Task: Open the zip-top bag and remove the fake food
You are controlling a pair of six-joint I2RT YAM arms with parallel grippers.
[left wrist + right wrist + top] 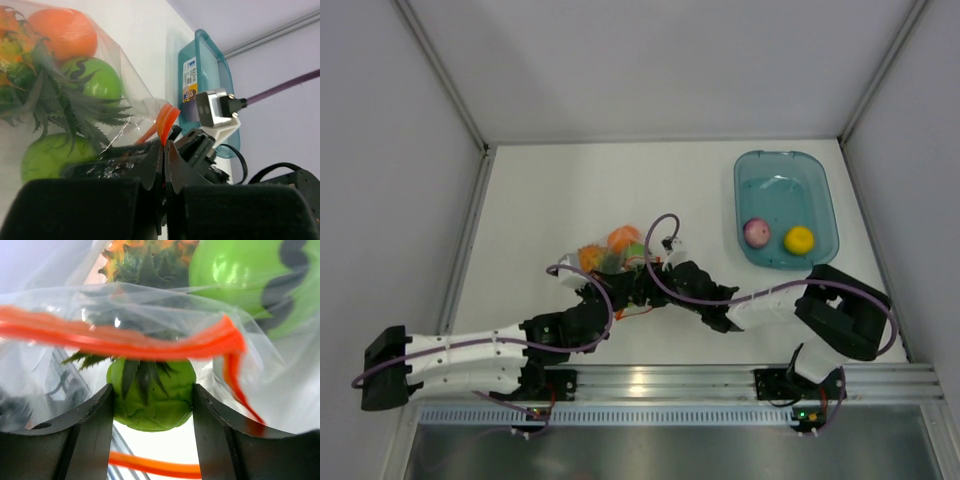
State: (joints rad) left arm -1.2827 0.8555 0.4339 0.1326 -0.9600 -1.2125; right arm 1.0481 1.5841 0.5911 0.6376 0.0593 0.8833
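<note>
Overhead, the bag [603, 247] is seen lying just ahead of the left gripper [608, 288] and the right gripper [645, 272], which meet at its near edge. From the left wrist, the jaws are shown pinched shut on the orange zip strip [166, 120], with fruit [97, 77] bulging beyond them. From the right wrist, a light green fruit [152, 405] is clasped between half-closed jaws, with strip above and below. The film is judged thin, soft and slippery, so the stiffer strip is preferred. The fruit, likely light and smooth, is best taken across its middle.
</note>
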